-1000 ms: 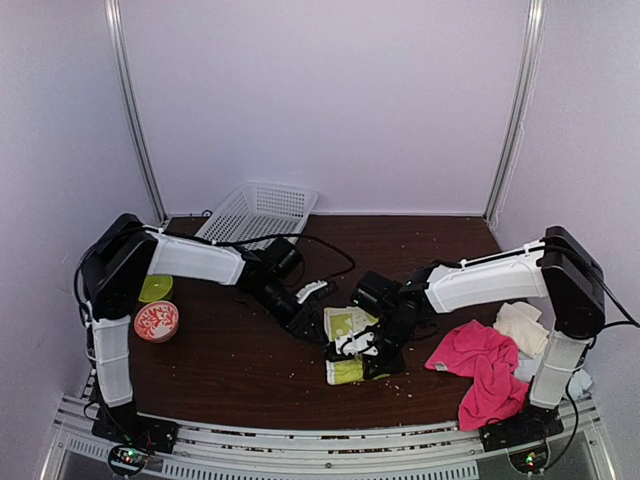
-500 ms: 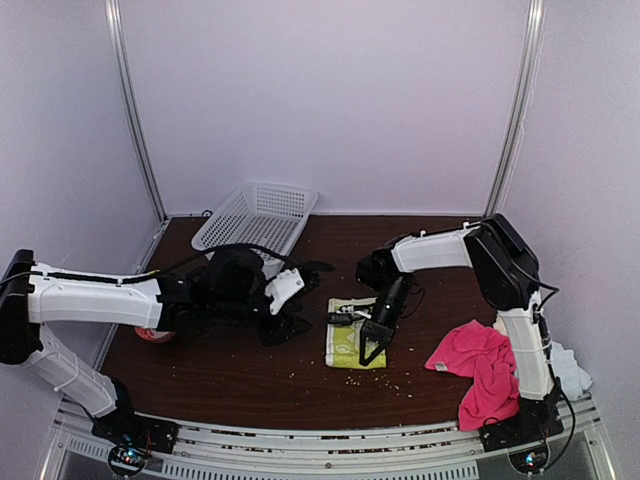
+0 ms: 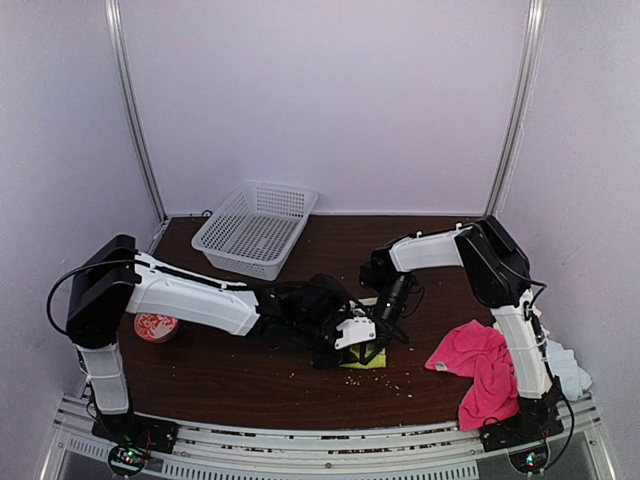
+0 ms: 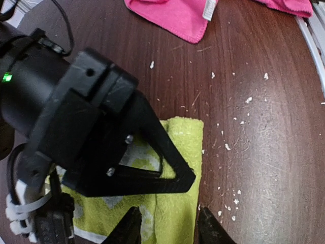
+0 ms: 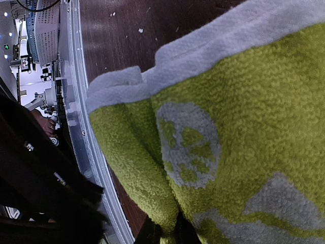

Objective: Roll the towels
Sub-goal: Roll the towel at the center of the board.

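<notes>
The lime-yellow towel with a white pattern (image 3: 366, 360) lies at the table's middle, mostly hidden under both grippers. My right gripper (image 3: 379, 340) is shut on its folded edge, and the terry fills the right wrist view (image 5: 244, 101) above my right gripper (image 5: 170, 233). My left gripper (image 4: 168, 224) is open, one jaw on each side of the towel's (image 4: 180, 137) folded strip, next to the right gripper's black finger (image 4: 152, 184). In the top view my left gripper (image 3: 350, 334) is right beside the right one. The hot-pink towel (image 3: 478, 360) lies crumpled at the right.
A white mesh basket (image 3: 255, 226) stands at the back left. A red-and-white round object (image 3: 154, 326) lies near the left arm's base. A pale towel (image 3: 570, 372) peeks out behind the right arm's base. Crumbs dot the brown table (image 4: 264, 127).
My left arm has swung right from the table's left-middle to the lime towel. My right gripper has stayed on the towel, which now is more hidden by my left gripper.
</notes>
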Controlling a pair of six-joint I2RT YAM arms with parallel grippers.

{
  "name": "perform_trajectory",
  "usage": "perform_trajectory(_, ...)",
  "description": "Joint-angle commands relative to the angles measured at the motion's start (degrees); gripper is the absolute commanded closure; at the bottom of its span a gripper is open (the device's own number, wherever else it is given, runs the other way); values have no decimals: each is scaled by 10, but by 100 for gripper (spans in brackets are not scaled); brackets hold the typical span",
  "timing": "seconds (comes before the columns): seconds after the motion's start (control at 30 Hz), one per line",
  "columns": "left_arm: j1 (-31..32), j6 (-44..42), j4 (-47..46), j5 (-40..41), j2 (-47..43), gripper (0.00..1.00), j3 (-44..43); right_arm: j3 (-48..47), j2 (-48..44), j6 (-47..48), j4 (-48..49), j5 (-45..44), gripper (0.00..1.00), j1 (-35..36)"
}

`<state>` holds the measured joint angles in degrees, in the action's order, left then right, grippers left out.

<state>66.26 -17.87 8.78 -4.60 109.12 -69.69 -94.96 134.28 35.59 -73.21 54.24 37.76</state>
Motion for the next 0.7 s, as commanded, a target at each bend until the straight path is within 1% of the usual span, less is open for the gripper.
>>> perform_trajectory(0.0,-3,-35,24,-6,37,63,-34,31,34,-8,67,-109,100,0)
perform_trajectory(0.13,-2,-37,26,-5,52,61,-31,33,32,-9,69,-107,100,1)
perform_trajectory(0.2,-3,-37,30,-6,62,62,-35,32,33,-11,70,-106,100,0)
perform_trajectory(0.23,-3,-35,31,-1,69,64,-37,31,33,-11,70,-105,100,0)
perform_trajectory(0.37,-3,-31,33,6,81,80,-42,26,29,-9,65,-104,100,0)
perform_trajectory(0.43,-3,-30,32,11,84,83,-41,23,20,-6,59,-102,99,0)
perform_trajectory(0.5,-3,-29,36,16,88,88,-41,15,4,5,42,-94,94,0)
perform_trajectory(0.57,-3,-28,42,16,87,92,-41,-5,-18,30,8,-76,83,-3)
perform_trajectory(0.6,-3,-27,45,11,84,94,-40,-12,-30,36,-4,-69,79,-8)
perform_trajectory(0.67,-2,-20,54,3,78,97,-39,-23,-56,36,-15,-55,75,-23)
